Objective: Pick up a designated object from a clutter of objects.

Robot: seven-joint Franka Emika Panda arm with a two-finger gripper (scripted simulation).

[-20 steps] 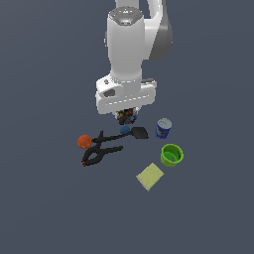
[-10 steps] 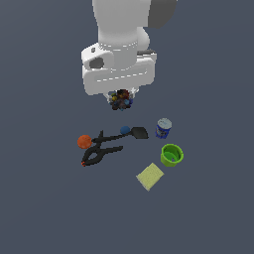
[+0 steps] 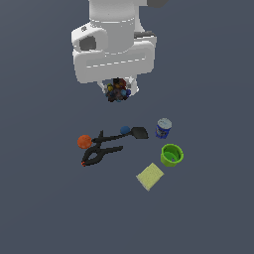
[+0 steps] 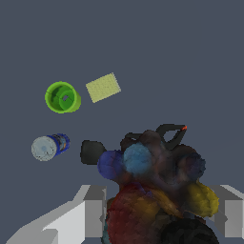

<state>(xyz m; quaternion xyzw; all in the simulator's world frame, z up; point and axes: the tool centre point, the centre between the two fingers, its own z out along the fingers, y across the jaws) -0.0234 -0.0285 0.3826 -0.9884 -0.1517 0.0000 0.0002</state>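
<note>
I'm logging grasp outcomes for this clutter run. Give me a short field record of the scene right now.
held object: small dark cluster, lifted above the surface
gripper: fingers closed on either side of the cluster
left on surface: orange ball, black clamp, blue ball, black spatula, blue-white can, green cup, yellow sponge
can pose: upright
cup pose: upright, opening up

Bare floor all round the clutter; tight gaps between clamp [image 3: 99, 153], spatula [image 3: 130, 133], can [image 3: 163, 128], cup [image 3: 171, 155].
</note>
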